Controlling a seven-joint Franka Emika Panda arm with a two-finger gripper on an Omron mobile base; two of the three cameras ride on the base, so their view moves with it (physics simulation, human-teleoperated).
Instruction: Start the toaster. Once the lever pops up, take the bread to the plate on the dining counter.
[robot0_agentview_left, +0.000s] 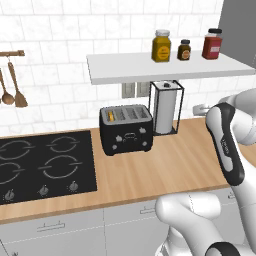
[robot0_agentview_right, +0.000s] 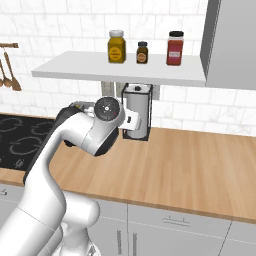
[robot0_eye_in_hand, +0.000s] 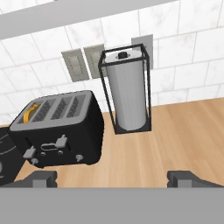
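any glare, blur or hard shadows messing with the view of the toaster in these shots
Left base view: flat, even light, no glare; the toaster reads sharp with only a faint shadow on the worktop. Right base view: equally clean, but the arm stands in front of where it would be. Hand view: crisp, the bread visible in a slot; verticals lean with the tilted camera.

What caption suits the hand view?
Open gripper faces the black toaster, bread in its end slot, beside a caged paper towel roll.
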